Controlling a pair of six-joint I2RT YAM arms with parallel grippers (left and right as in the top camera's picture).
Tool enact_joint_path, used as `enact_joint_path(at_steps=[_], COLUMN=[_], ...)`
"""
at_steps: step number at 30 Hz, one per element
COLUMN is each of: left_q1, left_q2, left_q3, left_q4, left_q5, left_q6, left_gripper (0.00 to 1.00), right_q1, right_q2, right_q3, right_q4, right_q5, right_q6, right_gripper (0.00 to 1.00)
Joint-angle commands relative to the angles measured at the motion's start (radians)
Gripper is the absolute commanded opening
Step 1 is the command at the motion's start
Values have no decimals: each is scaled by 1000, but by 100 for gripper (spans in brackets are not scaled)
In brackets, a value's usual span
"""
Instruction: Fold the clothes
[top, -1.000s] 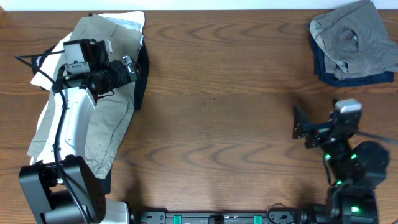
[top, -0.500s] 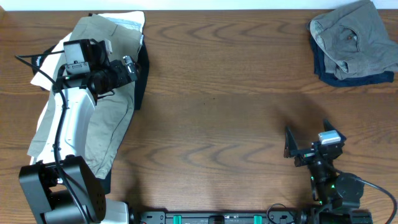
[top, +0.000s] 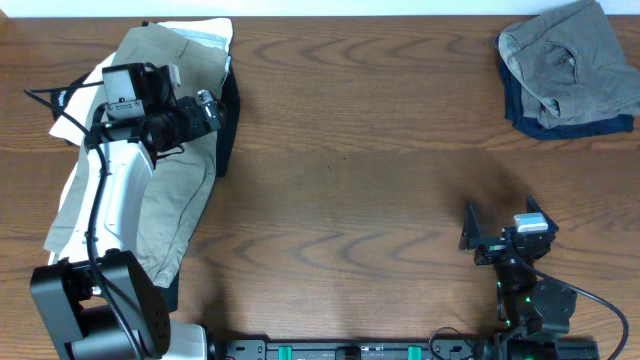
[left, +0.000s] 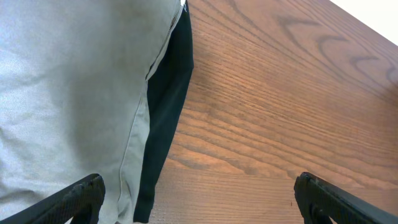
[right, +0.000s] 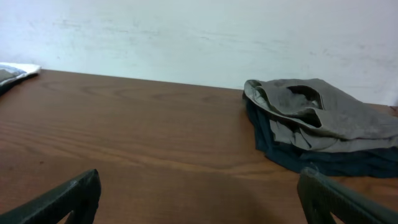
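Grey shorts (top: 570, 55), a navy garment (top: 525, 122), khaki-tan shorts (top: 185, 170) and a black garment (top: 230, 110) show against the brown wood-grained table (top: 350, 150).

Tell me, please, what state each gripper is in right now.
Left gripper: open, holding nothing.
Right gripper: open, holding nothing.
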Motion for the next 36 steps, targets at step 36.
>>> enact_joint_path(at_steps=[36], left_q1=[-31], left_q2=[-234], left_q3=[-32], left_q4=[-22], left_q5=[-28], left_q6=[128], left_gripper=[98], right_q1=[10], right_q2=[-9], right_q3=[-7], right_q4=[0], right_q5=[18], right_q6=[-8], right_gripper=[99])
